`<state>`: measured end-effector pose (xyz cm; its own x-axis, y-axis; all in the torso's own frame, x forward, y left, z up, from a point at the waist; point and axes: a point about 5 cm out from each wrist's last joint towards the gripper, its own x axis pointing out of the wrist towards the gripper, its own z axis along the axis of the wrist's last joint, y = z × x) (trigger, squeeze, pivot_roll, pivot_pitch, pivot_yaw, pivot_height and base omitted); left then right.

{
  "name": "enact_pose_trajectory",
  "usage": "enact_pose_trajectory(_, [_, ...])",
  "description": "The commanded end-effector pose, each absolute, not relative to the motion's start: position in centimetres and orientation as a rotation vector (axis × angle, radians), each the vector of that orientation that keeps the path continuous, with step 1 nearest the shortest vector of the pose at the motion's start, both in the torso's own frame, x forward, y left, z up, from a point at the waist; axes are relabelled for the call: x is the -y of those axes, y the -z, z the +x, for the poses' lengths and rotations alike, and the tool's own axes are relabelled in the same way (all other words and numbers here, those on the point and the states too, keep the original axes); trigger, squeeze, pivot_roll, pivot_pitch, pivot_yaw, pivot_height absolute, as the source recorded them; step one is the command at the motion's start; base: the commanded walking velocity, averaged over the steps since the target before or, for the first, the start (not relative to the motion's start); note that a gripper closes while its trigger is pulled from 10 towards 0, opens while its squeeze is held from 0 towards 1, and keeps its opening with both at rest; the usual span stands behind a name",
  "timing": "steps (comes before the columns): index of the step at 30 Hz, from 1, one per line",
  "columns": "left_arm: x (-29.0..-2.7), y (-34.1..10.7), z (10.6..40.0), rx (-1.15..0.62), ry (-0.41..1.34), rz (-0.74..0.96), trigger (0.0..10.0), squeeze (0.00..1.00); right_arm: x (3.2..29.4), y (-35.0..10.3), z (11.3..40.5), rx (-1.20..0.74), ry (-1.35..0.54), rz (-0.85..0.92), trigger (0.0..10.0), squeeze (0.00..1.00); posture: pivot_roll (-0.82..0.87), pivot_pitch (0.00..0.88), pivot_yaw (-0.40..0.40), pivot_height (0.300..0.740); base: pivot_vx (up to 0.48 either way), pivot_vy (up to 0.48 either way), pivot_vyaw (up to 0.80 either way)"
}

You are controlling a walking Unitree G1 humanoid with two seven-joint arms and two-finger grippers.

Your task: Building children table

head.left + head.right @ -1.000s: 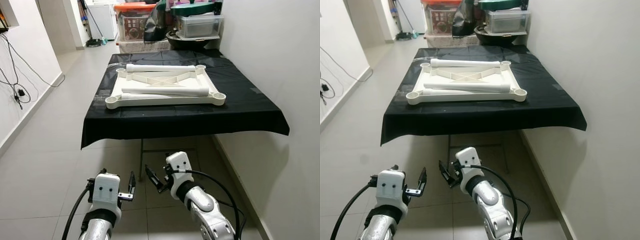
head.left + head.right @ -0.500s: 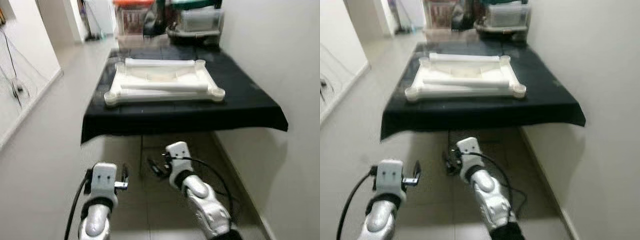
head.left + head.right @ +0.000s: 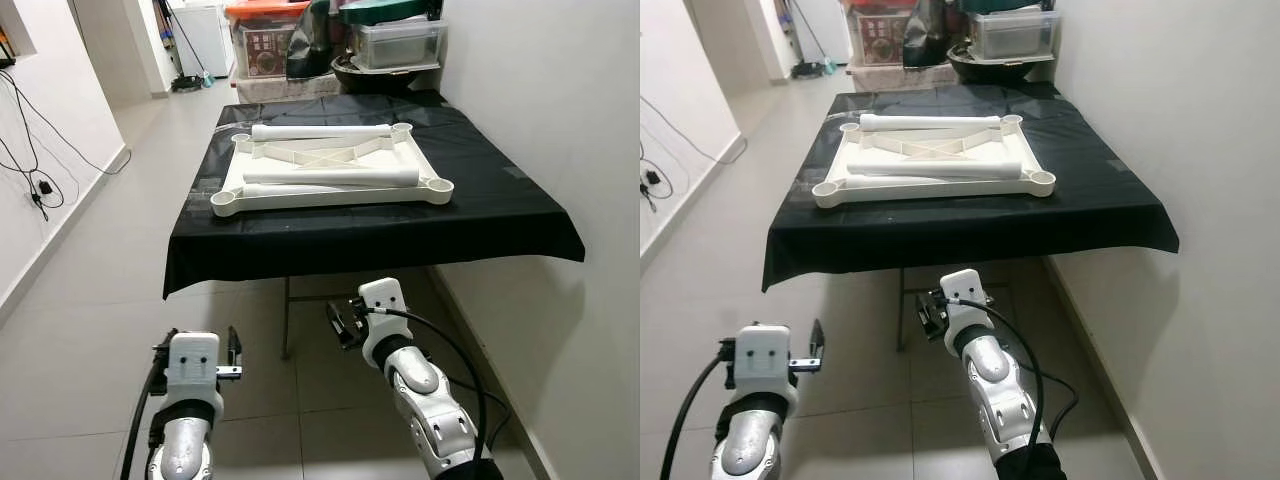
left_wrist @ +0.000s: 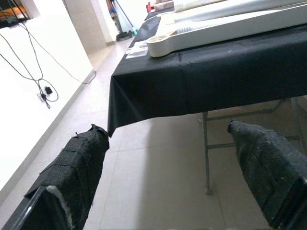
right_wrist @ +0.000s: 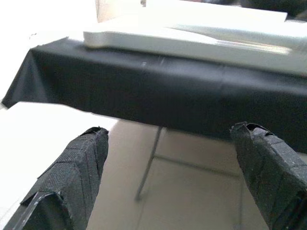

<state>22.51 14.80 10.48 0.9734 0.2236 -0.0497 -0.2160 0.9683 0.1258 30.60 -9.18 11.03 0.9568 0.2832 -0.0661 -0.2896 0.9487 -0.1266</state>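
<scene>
White tabletop frame [image 3: 330,170] and three leg tubes [image 3: 330,178] lying at 12 o'clock on the black-draped desk [image 3: 500,215]. Left gripper [image 3: 232,352] and right gripper [image 3: 340,322] low, jaws wide, empty. Risk: snagging the overhanging cloth, dragging parts off.

Two silver jointed arms ending in white boxy wrist housings marked with small dark screws. Black cables looped along both forearms. Left pincer [image 3: 233,352] and right pincer [image 3: 337,322] black, fingers [image 4: 72,175] wrapped in coarse woven tape.
</scene>
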Motion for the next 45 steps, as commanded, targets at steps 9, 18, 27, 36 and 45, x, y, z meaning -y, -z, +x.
enact_pose_trajectory(9, [-13.1,-11.0,23.2,-0.022,-0.147,0.159,10.0,0.0,8.2,-11.5,30.6,0.007,-0.342,-0.06,10.0,0.0,-0.03,0.0,0.035,0.74,0.0,0.0,0.0])
enact_pose_trajectory(18, [-13.1,-11.0,23.3,-0.016,-0.139,0.164,10.0,0.0,8.3,-11.3,30.9,-0.009,-0.323,-0.06,10.0,0.0,-0.03,0.0,0.038,0.74,0.304,0.0,0.0])
enact_pose_trajectory(27, [-13.0,-10.9,23.4,-0.018,-0.134,0.163,10.0,0.0,8.2,-11.3,30.9,-0.001,-0.329,-0.047,10.0,0.0,-0.03,0.0,0.034,0.74,0.29,0.0,0.0])
enact_pose_trajectory(36, [-13.0,-10.9,23.4,-0.023,-0.132,0.156,10.0,0.0,8.3,-11.5,31.0,0.008,-0.321,-0.038,10.0,0.0,-0.02,0.0,0.037,0.74,0.29,0.0,0.0])
enact_pose_trajectory(45, [-13.1,-10.9,23.5,-0.021,-0.136,0.149,10.0,0.0,9.0,-13.4,32.4,0.089,-0.297,-0.047,10.0,0.0,-0.02,0.0,0.037,0.74,0.291,0.0,0.0])
